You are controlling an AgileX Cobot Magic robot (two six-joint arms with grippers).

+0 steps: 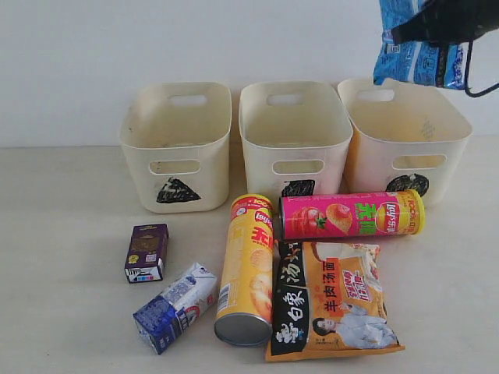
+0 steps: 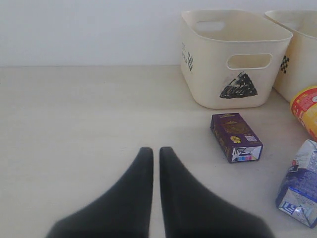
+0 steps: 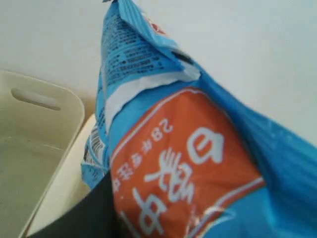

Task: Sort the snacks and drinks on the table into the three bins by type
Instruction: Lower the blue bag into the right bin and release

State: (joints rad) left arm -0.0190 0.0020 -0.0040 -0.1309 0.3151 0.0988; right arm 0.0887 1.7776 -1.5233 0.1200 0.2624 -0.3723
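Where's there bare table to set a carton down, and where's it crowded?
Bare table lies left of the purple carton and triangle bin, and right of the orange bag. Crowded: the middle, where yellow can, pink can, orange bag and blue-and-white carton lie close together.

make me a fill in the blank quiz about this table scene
1. The right gripper holds the blue bag over the right bin, marked with a black ___.
2. The pink can lies on its ___.
3. The purple carton sits nearest the left bin, marked with a ___.
Missing words: circle, side, triangle.
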